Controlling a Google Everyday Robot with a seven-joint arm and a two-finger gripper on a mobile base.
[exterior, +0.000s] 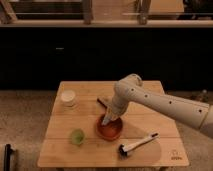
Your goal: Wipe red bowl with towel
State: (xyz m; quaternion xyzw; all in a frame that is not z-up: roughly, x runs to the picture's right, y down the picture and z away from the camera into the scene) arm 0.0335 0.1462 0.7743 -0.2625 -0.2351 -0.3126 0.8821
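Dark room, wooden table (150, 120). My gripper (107, 120) dips into the red bowl (110, 130) at the table's middle, with a pale towel (106, 120) at its tip; how my jaws stand I cannot tell. Pressing sideways could slide the bowl toward the brush (137, 144).

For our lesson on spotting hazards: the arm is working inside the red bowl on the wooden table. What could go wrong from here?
1. The pincer presses the towel into the red bowl; nothing steadies the bowl, so it might slide or tip.
2. The brush lies close beside the bowl and could be knocked if the bowl shifts.
3. A wide wiping stroke may bump the green object nearby.
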